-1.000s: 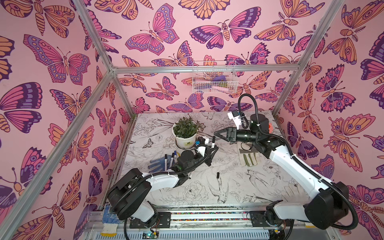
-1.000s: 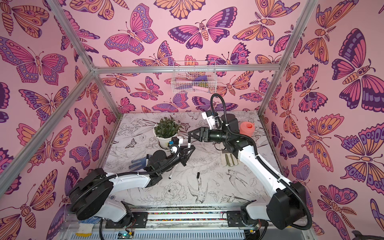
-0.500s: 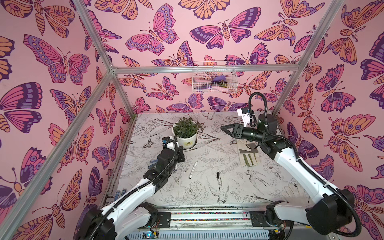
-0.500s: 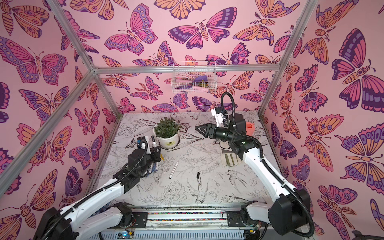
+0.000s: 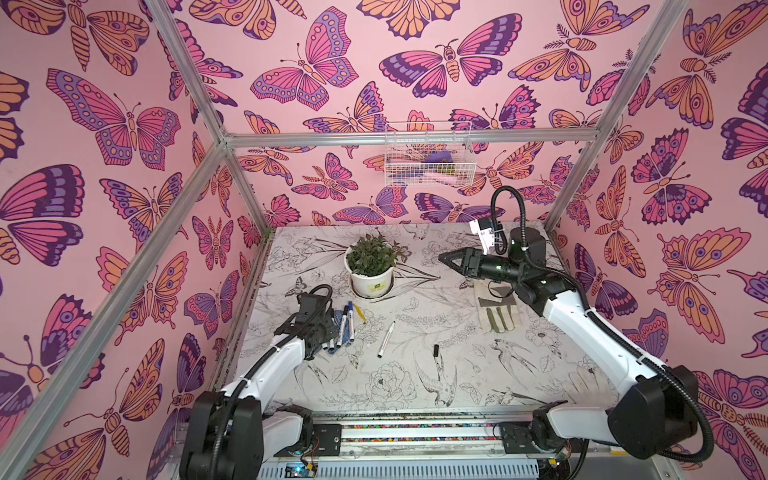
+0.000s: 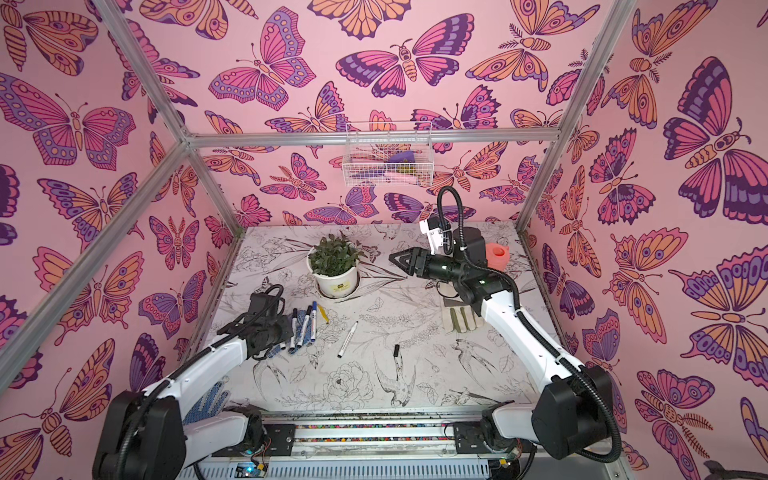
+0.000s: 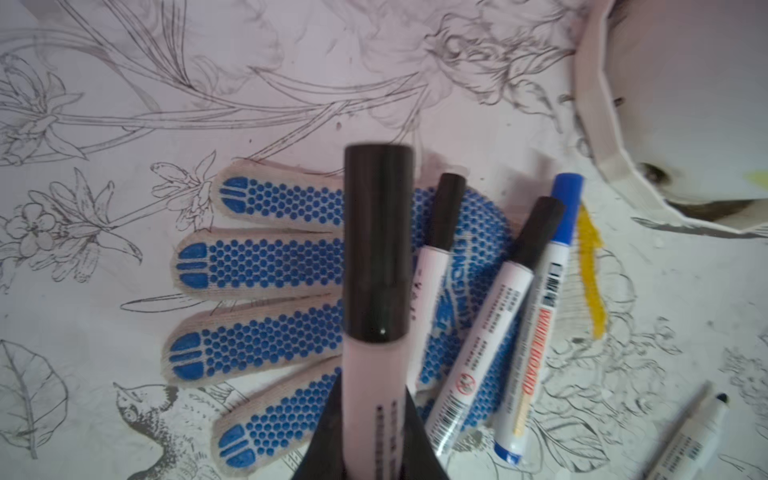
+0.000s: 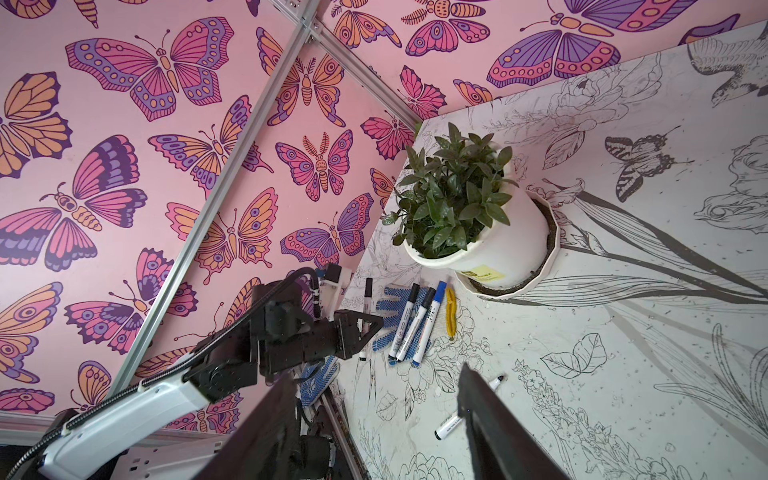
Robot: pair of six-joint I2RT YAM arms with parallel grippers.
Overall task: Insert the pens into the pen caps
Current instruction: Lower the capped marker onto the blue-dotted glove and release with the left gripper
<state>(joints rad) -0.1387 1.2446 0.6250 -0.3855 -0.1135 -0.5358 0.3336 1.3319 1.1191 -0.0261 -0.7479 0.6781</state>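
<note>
My left gripper (image 7: 372, 440) is squeezed tight on a capped pen (image 7: 376, 291). I hold it by the white part, and its black top points away from me. It hangs low over the blue-dotted glove (image 7: 266, 262) by the left edge of the table (image 5: 478, 374). Three more pens (image 7: 478, 345) lie on that glove with their tops on, two black and one blue. I think this is the done pile, so my pen belongs here too. A yellow piece (image 7: 590, 270) lies just beside them.

One bare pen (image 5: 386, 339) lies near the middle of the table. A black cap (image 5: 436, 350) lies near it, not touching. I think they are the last pair.

My right gripper (image 5: 445, 258) is up high toward the far right corner. Its fingers are apart and hold nothing.

A plant pot (image 5: 371, 280) sits toward the far edge, and a tan glove (image 5: 496, 316) lies nearer the right edge. The table has drawn birds and flowers on it. Pink butterfly walls (image 5: 124, 124) stand all around.
</note>
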